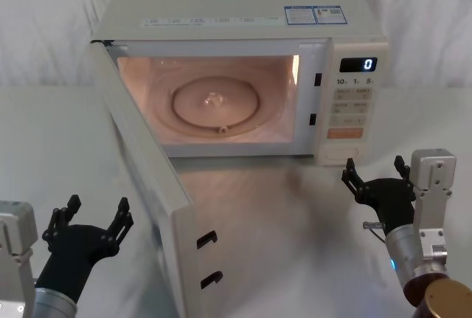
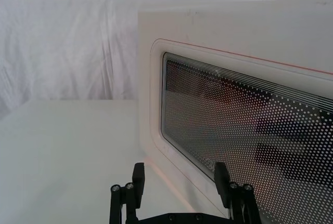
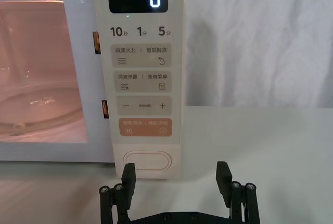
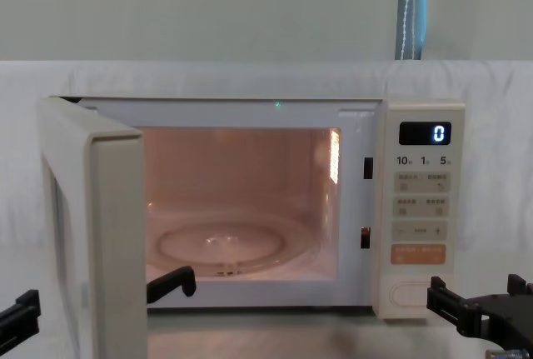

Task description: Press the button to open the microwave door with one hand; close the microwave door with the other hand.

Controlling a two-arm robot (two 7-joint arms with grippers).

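Left gripper [image 1: 88,218]: low at the robot's left, near edge of the table, claws pointing forward and spread wide with nothing between them. It sits on the outer side of the swung-out door, apart from it.
Left gripper up close [image 2: 179,180]: in the left wrist view the two toothed fingers frame the lower corner of the door's dotted glass window, aimed at the panel without touching it.
Right gripper [image 1: 376,178]: low at the robot's right, wrist level, jaws wide apart and empty, pointed at the bottom of the control panel.
Right gripper up close [image 3: 177,177]: the spread fingertips hang just in front of and below the button, a gap between them and the panel.
Microwave door [image 1: 147,185]: wide open, hinged on the left, swung out toward the robot so its latch edge with two hooks faces forward.
Button [image 3: 148,160]: wide cream pill at the very bottom of the panel, under the orange key [image 3: 144,127], untouched.
Cavity [image 4: 241,209]: lit pinkish, glass turntable [image 1: 217,104] lying flat inside.
Display [image 4: 425,133]: reads 0.
Table [image 1: 295,222]: white, the microwave standing at its far side against a white cloth backdrop.
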